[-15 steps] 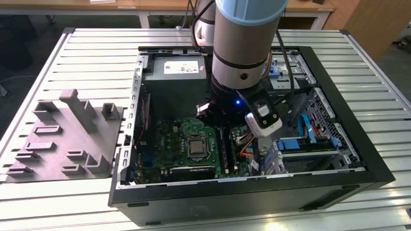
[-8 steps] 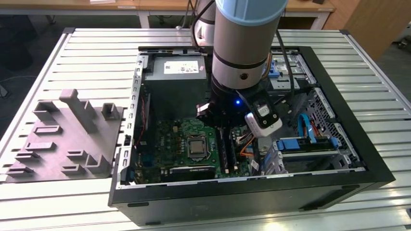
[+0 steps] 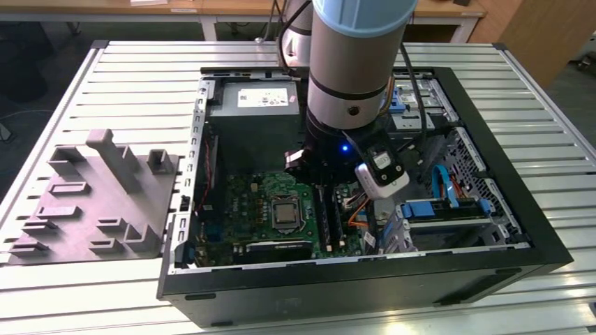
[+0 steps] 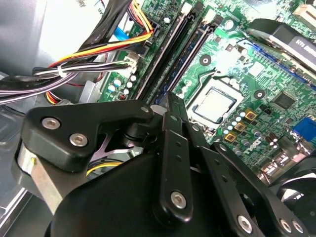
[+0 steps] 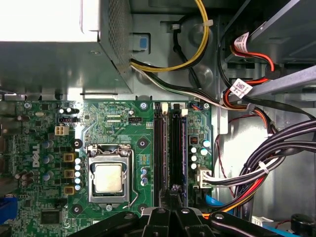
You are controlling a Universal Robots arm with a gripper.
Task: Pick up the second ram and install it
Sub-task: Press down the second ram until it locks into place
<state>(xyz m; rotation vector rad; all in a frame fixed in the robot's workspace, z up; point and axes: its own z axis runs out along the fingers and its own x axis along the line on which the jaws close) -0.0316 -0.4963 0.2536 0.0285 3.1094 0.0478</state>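
Your end effector is down inside the open case on the bench, its fingers pressed together right over the motherboard's memory slots. The second ram sits in the slot directly ahead of the fingertips (seemingly seated, though the latches are too small to judge), with the first stick just beside it. Installation looks nearly complete. Beside the case, the grey parts tray holds no ram.
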